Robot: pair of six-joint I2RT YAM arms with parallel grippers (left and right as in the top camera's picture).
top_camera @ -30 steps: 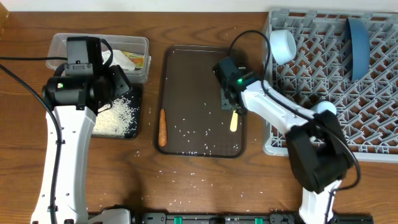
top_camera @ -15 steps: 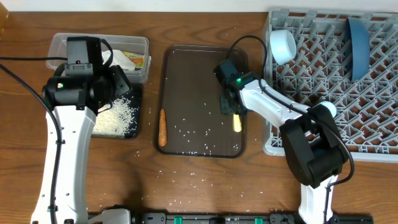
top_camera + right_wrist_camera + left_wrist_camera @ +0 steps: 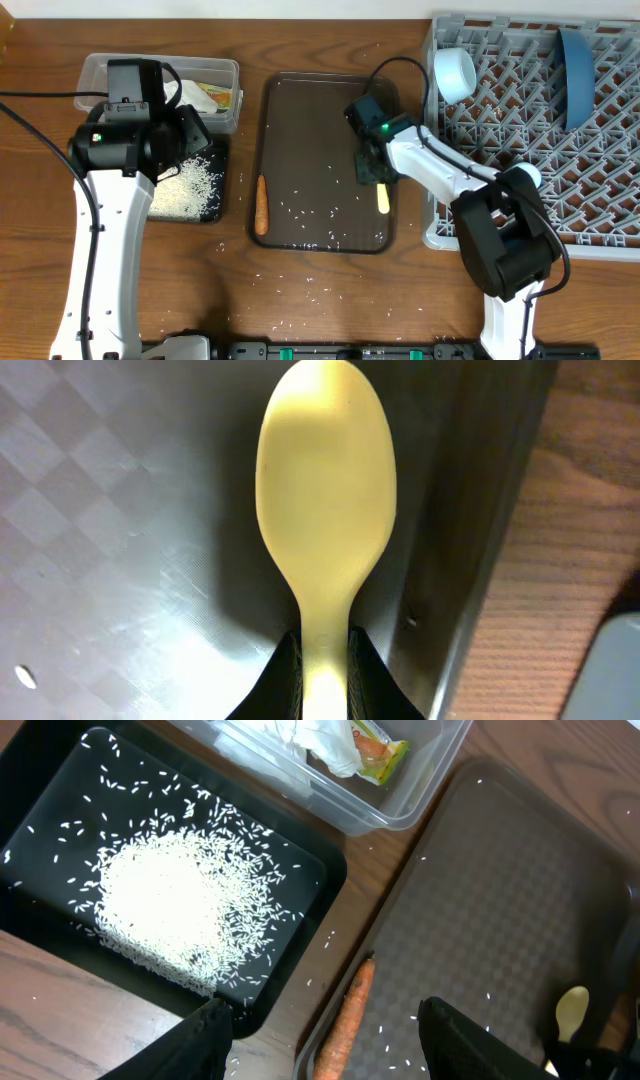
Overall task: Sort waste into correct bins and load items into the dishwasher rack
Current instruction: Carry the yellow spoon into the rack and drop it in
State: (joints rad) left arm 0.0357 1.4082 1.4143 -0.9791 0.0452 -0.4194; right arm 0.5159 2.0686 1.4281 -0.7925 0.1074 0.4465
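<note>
Yellow plastic spoon (image 3: pixel 327 510) lies on the brown tray (image 3: pixel 120 540), its handle pinched between the closed right fingers (image 3: pixel 283 678); the left fingers (image 3: pixel 205 1042) hang spread apart, empty.

A dark brown serving tray (image 3: pixel 300 130) is lying flat in the middle of the desk (image 3: pixel 330 300), its long sides running from near to far. Its rounded corners and low raised rim are showing from overhead, and the right wrist view is showing a fine checkered texture on its floor. Brown wood grain is running across the desk. A tan object (image 3: pixel 5 35) is poking in at the overhead view's top-left corner, too cropped to identify.
</note>
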